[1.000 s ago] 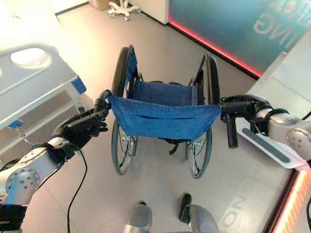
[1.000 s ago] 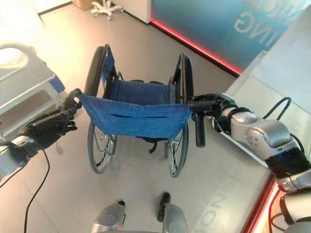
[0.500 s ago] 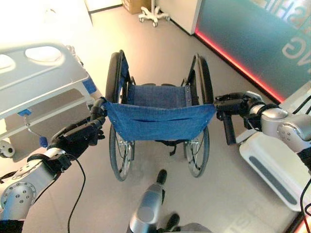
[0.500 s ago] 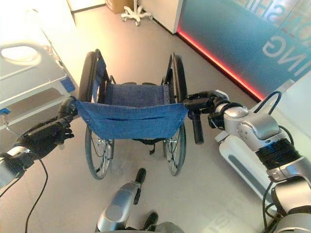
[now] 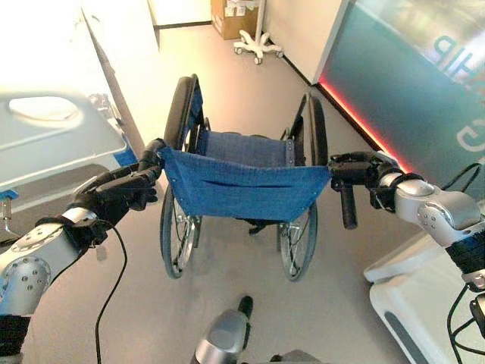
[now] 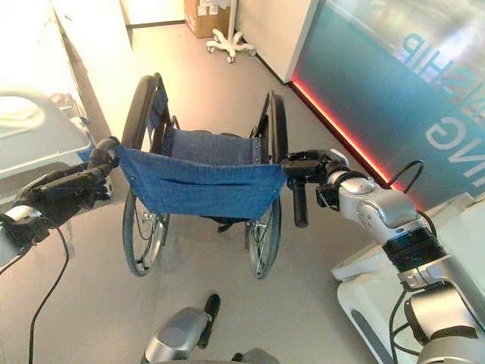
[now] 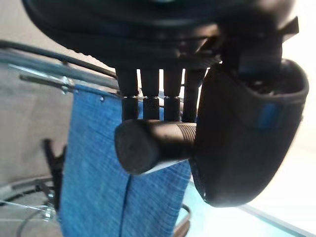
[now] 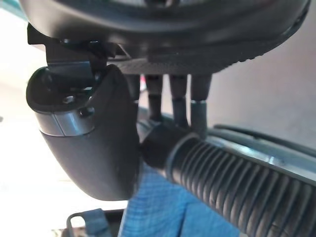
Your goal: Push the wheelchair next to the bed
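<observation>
I'm standing behind the wheelchair (image 5: 241, 182), which is sitting dead centre on the floor w/ its blue sling back (image 5: 242, 189) facing me and both big wheels down. The bed (image 5: 53, 144) is lying at about 9 o'clock from the chair, near its left wheel (image 5: 180, 121) but w/ a gap of bare floor between. At 12 o'clock, well apart, a wheeled stand base (image 5: 258, 47) and a cardboard box (image 5: 236, 9) are sitting by the wall. My left hand (image 5: 114, 199) is clenching the left push handle (image 7: 148, 145), fingers and thumb wrapped round it in the wrist view. My right hand (image 5: 371, 171) is gripping at the right push handle (image 8: 232, 180), fingers curling over its far end, the ribbed grip sticking out past them. Step in hand, I reckon: mid-push, steering. Next move prob. needs both arms driving fwd w/ a slight bias toward 9–10 o'clock so the chair is closing up alongside the bed w/o the left wheel clipping the frame.
</observation>
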